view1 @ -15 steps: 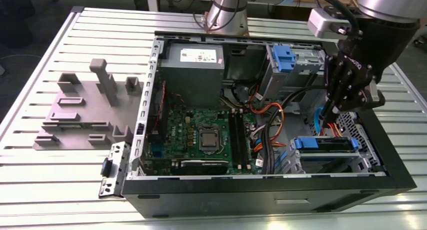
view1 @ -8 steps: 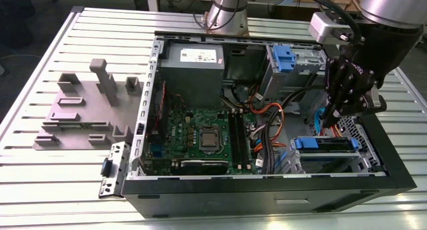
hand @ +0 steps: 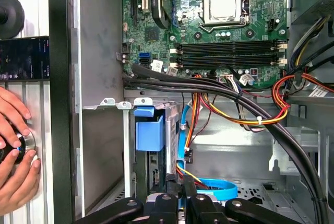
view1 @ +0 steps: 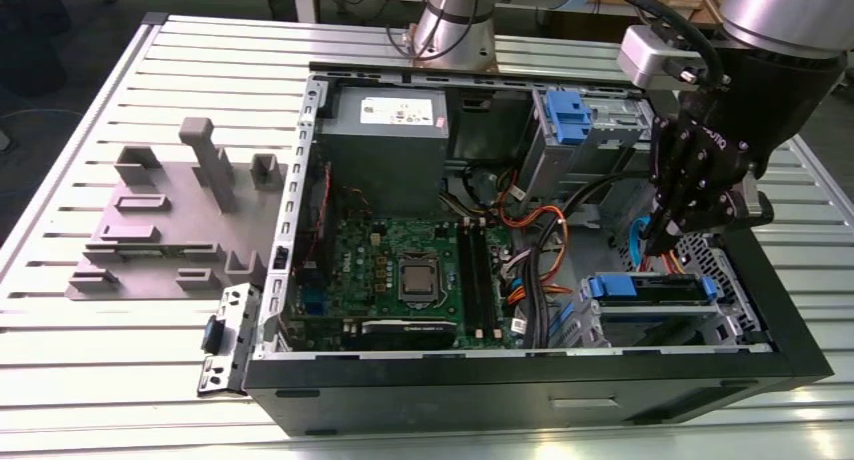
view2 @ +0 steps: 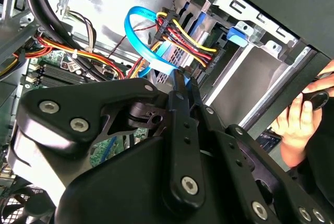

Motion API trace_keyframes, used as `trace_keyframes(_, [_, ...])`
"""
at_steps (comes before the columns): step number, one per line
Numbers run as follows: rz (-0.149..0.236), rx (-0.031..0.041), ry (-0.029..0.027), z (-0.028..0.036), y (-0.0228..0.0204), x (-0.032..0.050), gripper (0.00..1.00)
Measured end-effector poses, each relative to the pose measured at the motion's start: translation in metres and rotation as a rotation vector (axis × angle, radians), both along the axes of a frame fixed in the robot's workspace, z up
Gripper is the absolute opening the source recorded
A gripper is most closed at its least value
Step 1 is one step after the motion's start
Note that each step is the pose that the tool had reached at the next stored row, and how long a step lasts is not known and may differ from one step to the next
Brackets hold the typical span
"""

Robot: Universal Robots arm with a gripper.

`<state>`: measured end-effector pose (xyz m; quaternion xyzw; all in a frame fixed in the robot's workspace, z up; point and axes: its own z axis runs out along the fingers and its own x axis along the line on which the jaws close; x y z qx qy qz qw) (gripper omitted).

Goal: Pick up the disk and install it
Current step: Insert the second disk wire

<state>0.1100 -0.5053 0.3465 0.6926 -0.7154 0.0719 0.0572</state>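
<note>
Open computer case (view1: 534,375) on ribbed desk (view1: 120,360); grey slotted holder block (view1: 167,230) lying at its 9 o'clock; green motherboard (view1: 400,270) inside, bundled orange and black cables (view1: 534,240) at board's 3 o'clock.

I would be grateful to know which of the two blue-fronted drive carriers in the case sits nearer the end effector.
The lower blue carrier, in the bay at the case's front corner, just below the end effector; the other blue carrier sits by the power supply.
</note>
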Motion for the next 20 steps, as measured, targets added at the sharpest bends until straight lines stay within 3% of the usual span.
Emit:
trace_keyframes(7, [0.000, 0.0001, -0.0001, -0.0002, -0.0012, -0.0029, 0.16])
trace_keyframes(9, [0.000, 0.0011, -0.0001, -0.0003, -0.0041, -0.0050, 0.16])
trace_keyframes(11, [0.000, 0.0072, -0.0003, -0.0010, -0.0091, -0.0058, 0.16])
trace_keyframes(15, [0.000, 0.0288, -0.0007, -0.0031, -0.0186, -0.0068, 0.16])
trace_keyframes(20, [0.000, 0.0721, -0.0064, -0.0045, -0.0261, -0.0077, 0.16])
